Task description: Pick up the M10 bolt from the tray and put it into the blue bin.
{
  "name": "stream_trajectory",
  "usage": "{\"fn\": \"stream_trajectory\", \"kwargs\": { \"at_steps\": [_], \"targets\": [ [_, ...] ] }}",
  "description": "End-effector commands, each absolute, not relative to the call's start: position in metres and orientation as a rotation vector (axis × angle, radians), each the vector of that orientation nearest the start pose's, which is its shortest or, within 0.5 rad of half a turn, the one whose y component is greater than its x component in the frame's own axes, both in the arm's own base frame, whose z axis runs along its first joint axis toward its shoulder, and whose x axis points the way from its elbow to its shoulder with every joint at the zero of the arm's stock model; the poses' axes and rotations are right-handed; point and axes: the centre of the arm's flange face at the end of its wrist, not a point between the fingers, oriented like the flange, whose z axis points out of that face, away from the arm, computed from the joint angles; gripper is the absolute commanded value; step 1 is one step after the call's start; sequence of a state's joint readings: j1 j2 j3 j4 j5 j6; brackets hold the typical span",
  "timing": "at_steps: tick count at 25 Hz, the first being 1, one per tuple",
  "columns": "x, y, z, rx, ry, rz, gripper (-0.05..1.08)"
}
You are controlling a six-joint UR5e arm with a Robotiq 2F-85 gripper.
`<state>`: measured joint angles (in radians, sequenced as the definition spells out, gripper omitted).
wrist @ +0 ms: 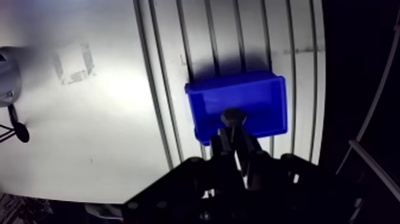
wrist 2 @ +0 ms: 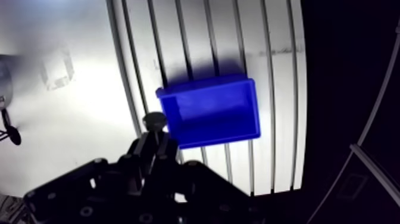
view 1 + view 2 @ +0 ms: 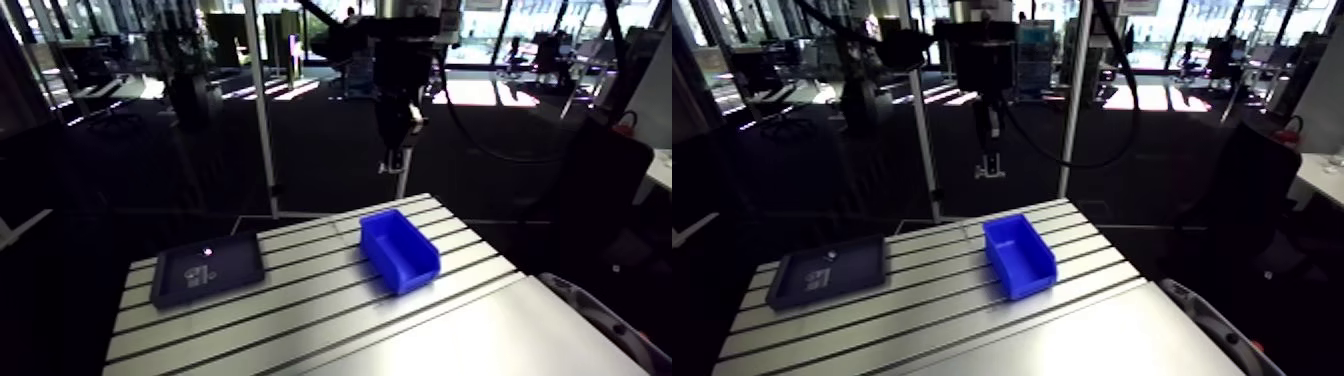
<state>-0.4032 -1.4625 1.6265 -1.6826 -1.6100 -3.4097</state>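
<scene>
In the wrist view my gripper [image 1: 236, 134] is shut on the M10 bolt [image 1: 233, 117]. The bolt's dark round head sticks out just past the fingertips [image 1: 225, 142]. Far below, the blue bin [image 1: 250, 95] stands open-topped on the slotted table, and the bolt head lies over its near part. In the arm view the gripper [image 3: 399, 160] hangs high above the table's far edge, behind the blue bin [image 3: 400, 250]. The dark tray [image 3: 208, 270] lies to the bin's left.
A small bright item [image 3: 207, 251] rests in the tray. The slotted aluminium table [image 3: 300, 320] gives way to a smooth pale panel [image 3: 520, 340] at the front right. The table's far edge drops off behind the bin.
</scene>
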Motion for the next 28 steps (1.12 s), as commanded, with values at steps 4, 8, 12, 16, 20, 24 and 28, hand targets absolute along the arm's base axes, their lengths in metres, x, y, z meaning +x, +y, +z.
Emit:
{"fn": "stream_trajectory", "kwargs": {
  "at_steps": [4, 8, 12, 16, 20, 24, 28],
  "targets": [
    [-0.537, 0.119, 0.393, -2.161, 2.207, -0.041, 1.05],
    [-0.535, 0.128, 0.383, -2.174, 2.204, -0.02, 1.05],
    [-0.534, 0.13, 0.369, -2.177, 2.204, -0.012, 1.05],
    [-0.533, 0.128, 0.357, -2.18, 2.208, 0.021, 1.05],
    [-0.536, 0.13, 0.336, -2.174, 2.209, 0.018, 1.05],
    [-0.54, 0.133, 0.317, -2.165, 2.202, 0.004, 1.05],
    [-0.545, 0.138, 0.303, -2.151, 2.195, 0.016, 1.05]
  ]
}}
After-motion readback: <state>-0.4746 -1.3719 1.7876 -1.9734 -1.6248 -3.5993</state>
